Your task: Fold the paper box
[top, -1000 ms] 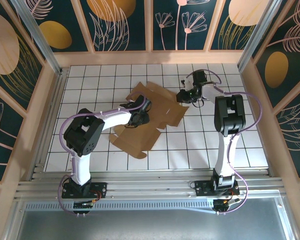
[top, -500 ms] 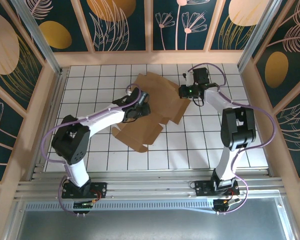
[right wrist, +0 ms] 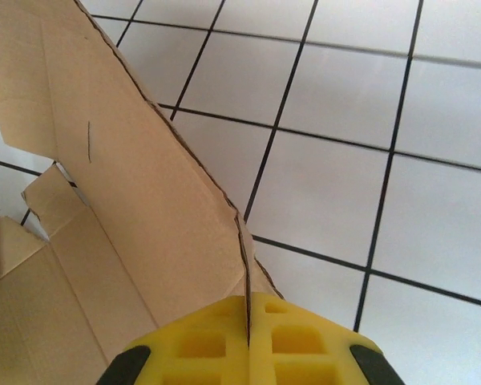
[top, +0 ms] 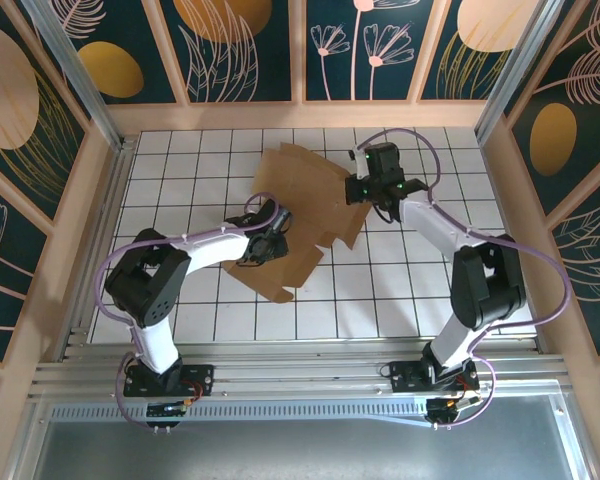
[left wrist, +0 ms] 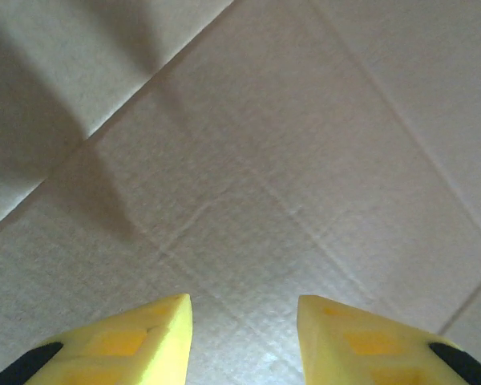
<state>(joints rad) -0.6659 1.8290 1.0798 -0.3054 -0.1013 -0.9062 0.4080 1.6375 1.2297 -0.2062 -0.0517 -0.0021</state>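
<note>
Pressing on the flat side of a scored line, not across it, is in my judgement what makes this fold land true, so the yellow-fingered left gripper (left wrist: 244, 313) should bear down just beside a crease while the lifted edge is swung over slowly enough that the thin card does not buckle. Nearest, the left arm bends out from its base with its elbow to the left and its forearm reaching right onto the plain brown, die-cut cardboard paper box (top: 302, 198), jaws apart and gripping nothing. The paper box sits mid-way across the white, black-gridded counter (top: 180, 170), its right side lifted off the tiles. Farther off, the right arm arches up and reaches left, the yellow-fingered right gripper (right wrist: 247, 309) clamped shut on the sheet's right edge.
</note>
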